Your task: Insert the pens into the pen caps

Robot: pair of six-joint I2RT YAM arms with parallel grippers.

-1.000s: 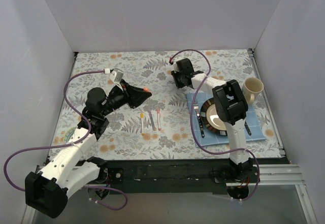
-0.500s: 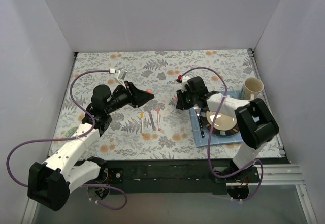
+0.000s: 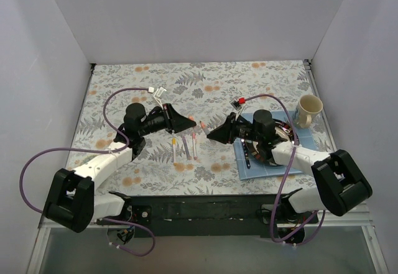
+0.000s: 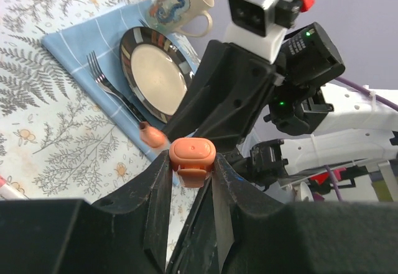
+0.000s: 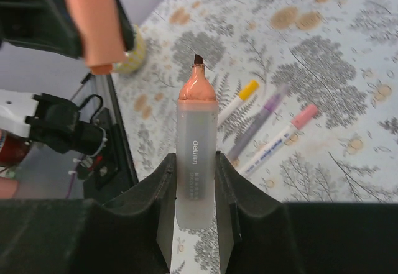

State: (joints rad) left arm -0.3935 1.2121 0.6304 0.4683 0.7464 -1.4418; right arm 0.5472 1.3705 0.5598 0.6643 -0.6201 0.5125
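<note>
Pen [image 5: 196, 134], a frosted whitish barrel with an orange neck and dark nib, is pinched in the right gripper [image 5: 195, 162] above the bench [image 5: 323, 50]; the left gripper [image 4: 191, 168] pinches an orange cap [image 4: 193, 153] near it. Its barrel lettering shows only in the right wrist view

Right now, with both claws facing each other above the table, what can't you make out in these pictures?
Left wrist view: the orange plastic cap in the left claw shows only a closed end; its opening faces away.
Right wrist view: the whitish orange-tipped marker pen has its lower barrel showing between the right claw's fingers; the cap is blurred.
Top view: cap and pen tip are too small to judge alignment.
</note>
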